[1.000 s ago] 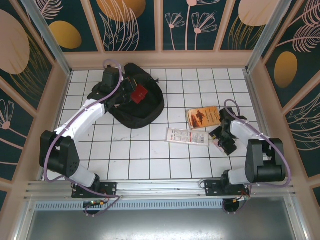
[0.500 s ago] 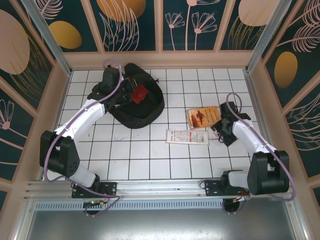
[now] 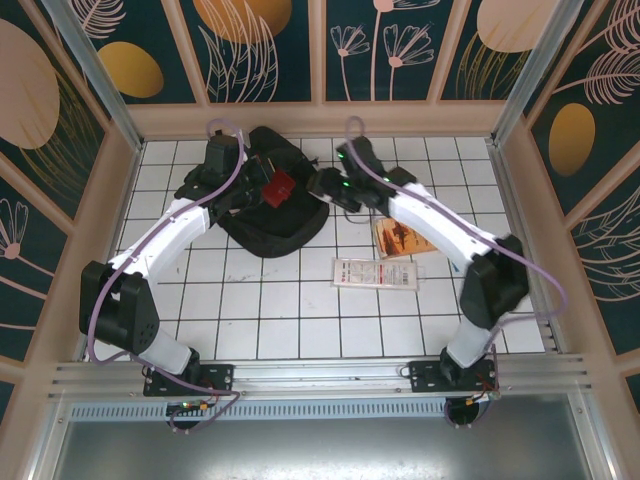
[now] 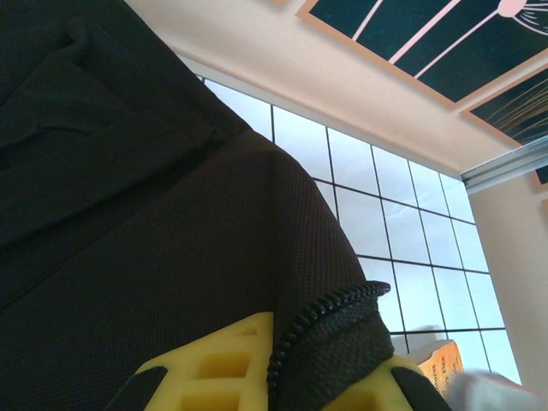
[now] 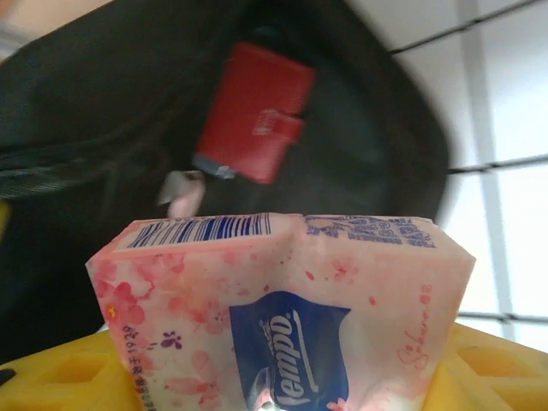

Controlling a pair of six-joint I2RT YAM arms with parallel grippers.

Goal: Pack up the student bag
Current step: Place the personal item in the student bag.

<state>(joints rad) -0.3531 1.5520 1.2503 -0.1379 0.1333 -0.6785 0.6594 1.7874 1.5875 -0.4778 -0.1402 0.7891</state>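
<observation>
Nearest the arms, a leaflet (image 3: pixel 375 272) and a book (image 3: pixel 400 235) lie on the table (image 3: pixel 300 320). Beyond them the right gripper (image 3: pixel 328 185) pinches a pack of tissues (image 5: pixel 282 300) beside the bag (image 3: pixel 275 225), which lies open at the far left with a red wallet (image 3: pixel 278 187) inside. The left gripper (image 3: pixel 245 190), jaws pressed on the zip edge (image 4: pixel 317 317), holds the mouth up; the tissues are best let go only once well over the opening, clear of the rim.

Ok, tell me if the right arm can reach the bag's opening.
Probably yes: the right claw, holding the tissue pack, hovers by the student bag's mouth, which the left claw pinches open; nothing lies between.
</observation>
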